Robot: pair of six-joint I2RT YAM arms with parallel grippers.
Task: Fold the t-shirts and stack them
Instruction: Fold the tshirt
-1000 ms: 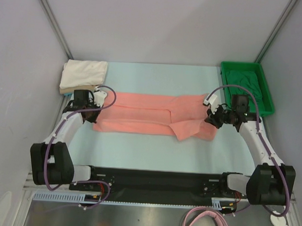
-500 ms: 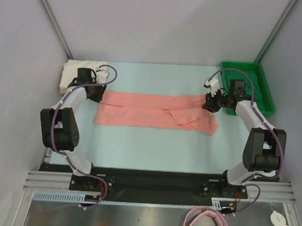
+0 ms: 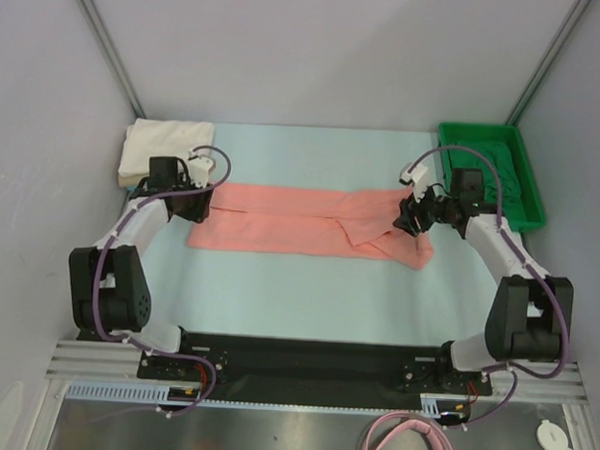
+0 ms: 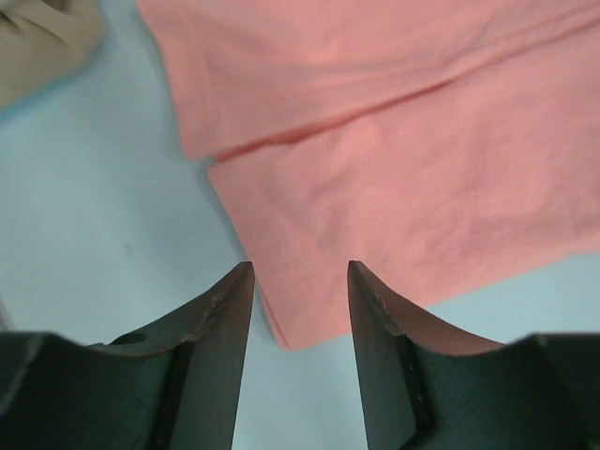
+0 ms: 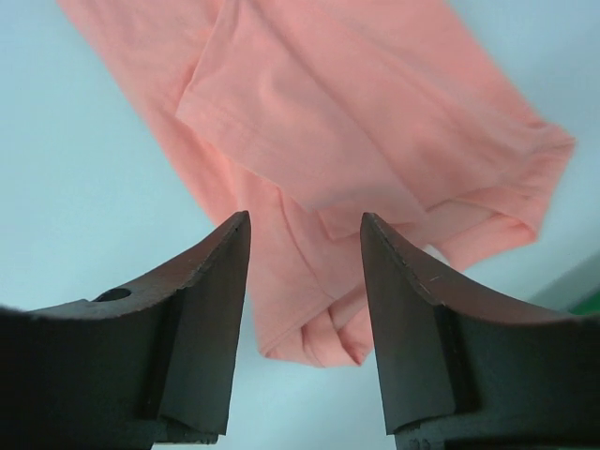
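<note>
now, salmon-pink t-shirt point(image 3: 310, 220): laid flat as a long band across the middle of the light blue table point(image 3: 307, 285), folded lengthwise, with a flap turned over near its right end.
shirt's left end point(image 4: 394, 169): two layers are seen in the left wrist view, and the near corner of the cloth lies just below the fingertips.
shirt's right end point(image 5: 375, 122): a folded flap is seen lying over the lower layers, which are bunched at the corner.
left gripper point(image 3: 193, 202) point(image 4: 298, 272): positioned at the shirt's left edge; its jaws are parted to a moderate gap and nothing is gripped between them.
right gripper point(image 3: 408, 218) point(image 5: 305, 220): positioned at the shirt's right end; its jaws are likewise parted and nothing is held.
contact: no fingertip touches the cloth.
white t-shirt point(image 3: 166, 144): folded and kept at the table's far-left corner, just behind the left gripper.
tan t-shirt point(image 4: 42, 37): glimpsed at the top-left of the left wrist view, apart from the pink cloth.
dark green t-shirt point(image 3: 502, 164): crumpled inside the green tray point(image 3: 478, 130) at the far right.
</note>
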